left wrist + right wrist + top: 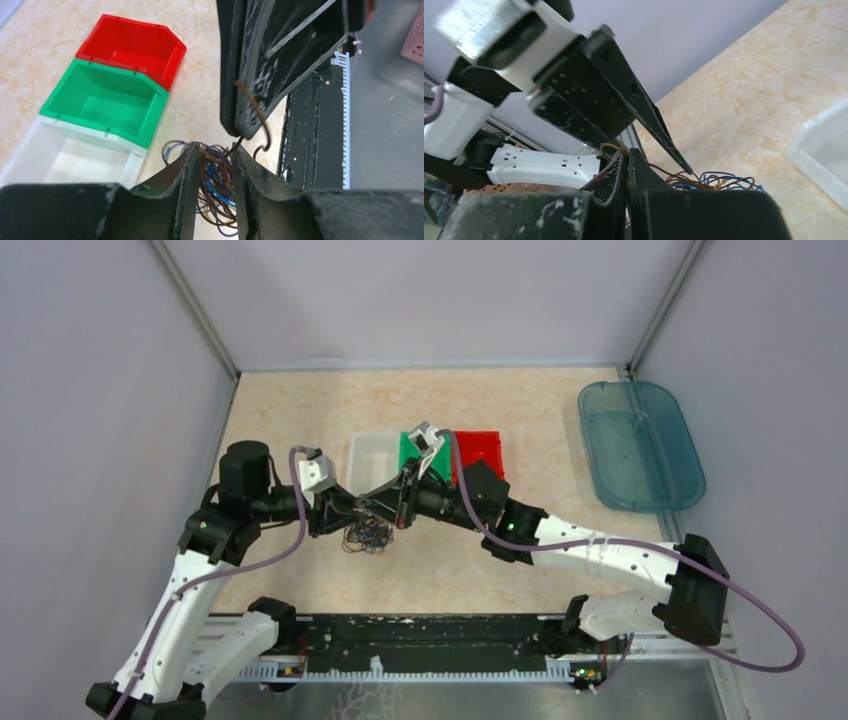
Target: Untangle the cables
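Note:
The cables (367, 534) are a small bundle of brown, blue and yellow wires hanging below my two grippers. My left gripper (352, 510) is over the bundle. In the left wrist view the left gripper (216, 150) stands a little open, with the cables (220, 185) showing in the gap between its fingers. My right gripper (402, 502) comes in from the right. In the right wrist view the right gripper (628, 152) is shut on a brown wire (616, 148) that loops above its tips and runs down to the cables (719, 181). That brown wire (257, 112) also shows in the left wrist view.
Three open bins stand in a row just behind the grippers: white (372, 455), green (410, 445) and red (482, 450). A blue-green tray (640, 445) lies at the back right. Walls close the table's back and sides. A black rail (420, 640) runs along the near edge.

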Action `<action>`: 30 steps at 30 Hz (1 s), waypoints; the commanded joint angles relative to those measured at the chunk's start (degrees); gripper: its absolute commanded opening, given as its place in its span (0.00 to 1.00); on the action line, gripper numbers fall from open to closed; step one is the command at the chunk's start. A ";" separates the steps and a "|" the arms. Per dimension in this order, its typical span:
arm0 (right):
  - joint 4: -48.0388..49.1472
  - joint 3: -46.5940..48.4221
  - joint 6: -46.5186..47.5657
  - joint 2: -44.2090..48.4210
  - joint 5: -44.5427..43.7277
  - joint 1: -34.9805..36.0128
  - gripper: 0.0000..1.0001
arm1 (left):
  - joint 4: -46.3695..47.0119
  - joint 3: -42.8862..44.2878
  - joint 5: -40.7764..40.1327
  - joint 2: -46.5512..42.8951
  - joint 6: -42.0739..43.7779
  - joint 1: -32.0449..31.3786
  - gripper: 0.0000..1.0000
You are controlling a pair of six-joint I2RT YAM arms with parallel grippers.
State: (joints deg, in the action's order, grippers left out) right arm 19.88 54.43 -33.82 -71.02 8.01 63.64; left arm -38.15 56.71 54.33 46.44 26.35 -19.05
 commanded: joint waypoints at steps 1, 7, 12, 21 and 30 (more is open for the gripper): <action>6.88 4.05 -2.89 -0.51 2.09 0.53 0.00 | 6.54 -3.25 0.50 -1.42 -6.08 -0.46 0.33; 7.37 4.39 -3.67 -1.29 2.77 0.71 0.00 | 12.55 -3.55 -0.22 -0.98 -10.83 -0.51 0.28; 7.11 3.81 -3.67 -1.18 2.63 0.71 0.00 | 13.45 -2.51 1.94 -0.38 -13.43 -0.55 0.16; 4.40 -0.99 -3.09 3.68 -1.70 0.70 0.57 | 14.03 0.24 8.20 -0.20 -21.01 -0.55 0.00; 2.52 -9.03 0.87 12.35 -8.93 0.61 0.71 | 17.91 1.89 8.14 -0.22 -26.57 -0.55 0.00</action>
State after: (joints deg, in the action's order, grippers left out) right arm 21.34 45.67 -35.44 -60.07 1.50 63.79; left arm -24.40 56.71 61.32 46.65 3.92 -19.27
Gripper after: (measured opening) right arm 0.702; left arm 0.013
